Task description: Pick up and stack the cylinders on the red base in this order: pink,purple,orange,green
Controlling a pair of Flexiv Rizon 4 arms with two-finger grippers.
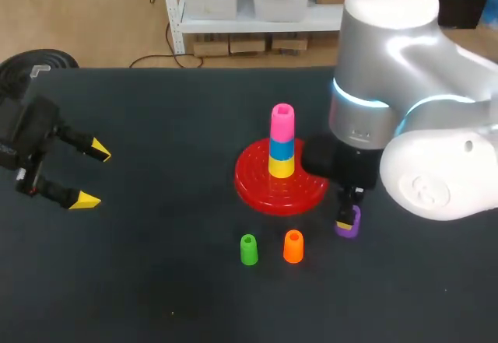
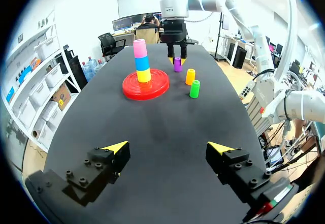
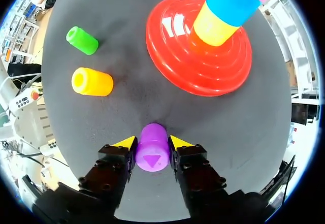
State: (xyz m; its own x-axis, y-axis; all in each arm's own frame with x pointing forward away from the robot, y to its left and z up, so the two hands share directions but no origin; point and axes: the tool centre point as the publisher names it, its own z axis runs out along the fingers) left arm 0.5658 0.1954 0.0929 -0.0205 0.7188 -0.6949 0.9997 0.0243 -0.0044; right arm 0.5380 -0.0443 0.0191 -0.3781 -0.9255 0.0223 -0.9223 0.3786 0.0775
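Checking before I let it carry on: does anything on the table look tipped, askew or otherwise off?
Nothing stands out. The yellow, blue and pink stack stands straight on the red base. Orange and green stand upright, and the right gripper is shut squarely on the upright purple.

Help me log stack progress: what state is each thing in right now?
Base: flat on the table, carrying the stack.
Yellow: on the base, bottom of the stack.
Blue: on yellow.
Pink: on blue, top of the stack.
Purple: upright beside the base, gripped.
Orange: upright on the table, loose.
Green: upright on the table, loose.
Right gripper: jaws shut on purple.
Left gripper: jaws open, empty.
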